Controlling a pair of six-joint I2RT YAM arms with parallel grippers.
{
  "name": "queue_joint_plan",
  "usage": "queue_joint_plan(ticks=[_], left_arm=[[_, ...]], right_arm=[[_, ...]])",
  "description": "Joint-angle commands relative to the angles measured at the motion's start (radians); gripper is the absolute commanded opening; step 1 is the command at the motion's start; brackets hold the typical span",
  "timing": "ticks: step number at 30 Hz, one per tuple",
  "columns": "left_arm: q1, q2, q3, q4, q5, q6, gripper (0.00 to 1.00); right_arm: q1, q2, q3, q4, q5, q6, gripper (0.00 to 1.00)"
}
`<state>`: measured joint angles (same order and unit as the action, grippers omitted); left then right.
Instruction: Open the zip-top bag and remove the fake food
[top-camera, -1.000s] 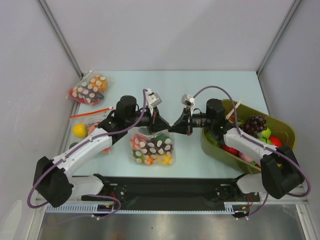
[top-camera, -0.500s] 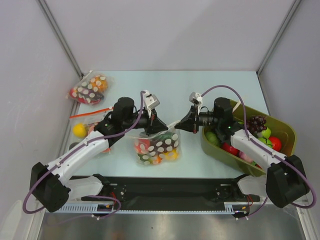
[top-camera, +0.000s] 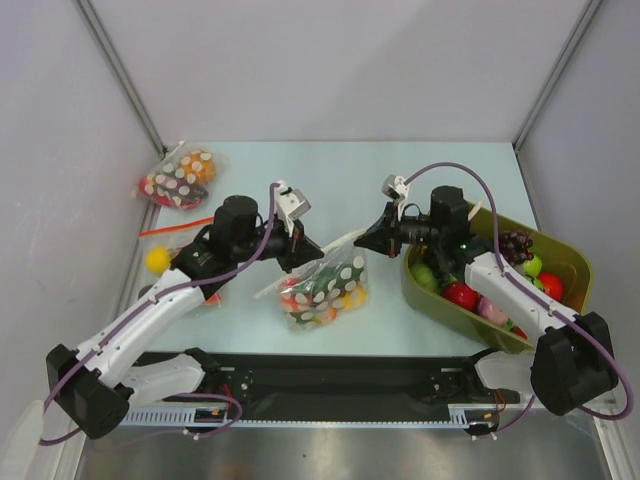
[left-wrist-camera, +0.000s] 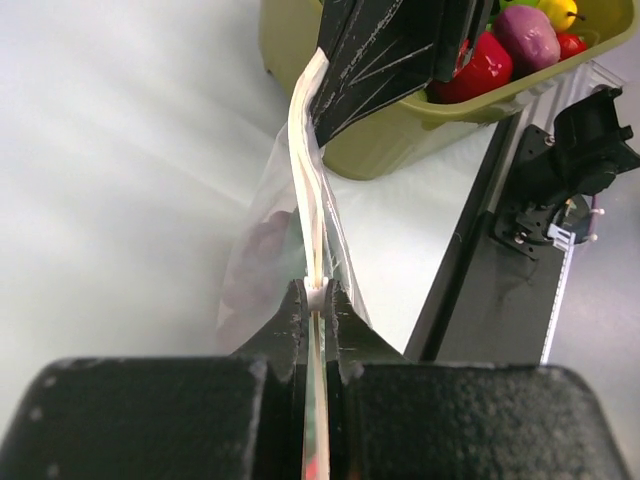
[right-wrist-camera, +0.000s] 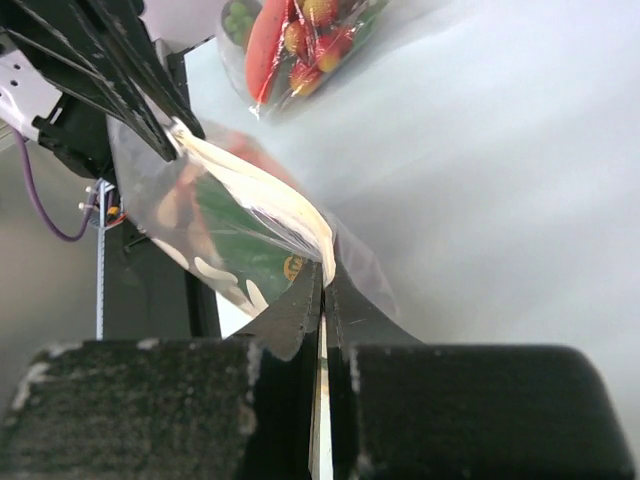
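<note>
The zip-top bag (top-camera: 335, 285), clear with white polka dots, hangs between both grippers at the table's middle. The fake food (top-camera: 312, 303) shows inside it as red, green and yellow pieces. My left gripper (top-camera: 306, 257) is shut on the bag's white zip strip (left-wrist-camera: 306, 150), seen in the left wrist view (left-wrist-camera: 317, 296). My right gripper (top-camera: 366, 238) is shut on the other end of the bag's top edge, seen in the right wrist view (right-wrist-camera: 323, 278). The strip is stretched taut between them. The bag's lower part (right-wrist-camera: 225, 235) sags below.
An olive green bin (top-camera: 572, 252) at the right holds a grape bunch (top-camera: 510, 246) and other plastic fruits. A dotted bag (top-camera: 178, 178) lies at the back left. A clear bag with an orange-red strip (top-camera: 180, 229) and a yellow fruit (top-camera: 158, 260) lie at the left.
The two grippers have drawn apart, the left one leftward, the right one rightward. The zip strip between them has lengthened and the bag has shifted right and tilted.
</note>
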<state>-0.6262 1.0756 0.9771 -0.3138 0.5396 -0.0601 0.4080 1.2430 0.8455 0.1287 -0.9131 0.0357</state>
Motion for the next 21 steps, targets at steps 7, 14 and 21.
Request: queue_joint_plan(ticks=[7, 14, 21], left_arm=[[0.008, -0.091, 0.084, -0.093, -0.073, 0.043, 0.00], [0.008, -0.132, 0.080, -0.142, -0.107, 0.054, 0.00], [0.008, -0.178, 0.066, -0.174, -0.155, 0.055, 0.00]], right_arm=[[-0.028, 0.036, 0.107, -0.040, 0.132, -0.033, 0.00], [-0.037, 0.090, 0.174, -0.054, 0.226, -0.051, 0.00], [-0.055, 0.163, 0.266, -0.043, 0.358, -0.040, 0.00]])
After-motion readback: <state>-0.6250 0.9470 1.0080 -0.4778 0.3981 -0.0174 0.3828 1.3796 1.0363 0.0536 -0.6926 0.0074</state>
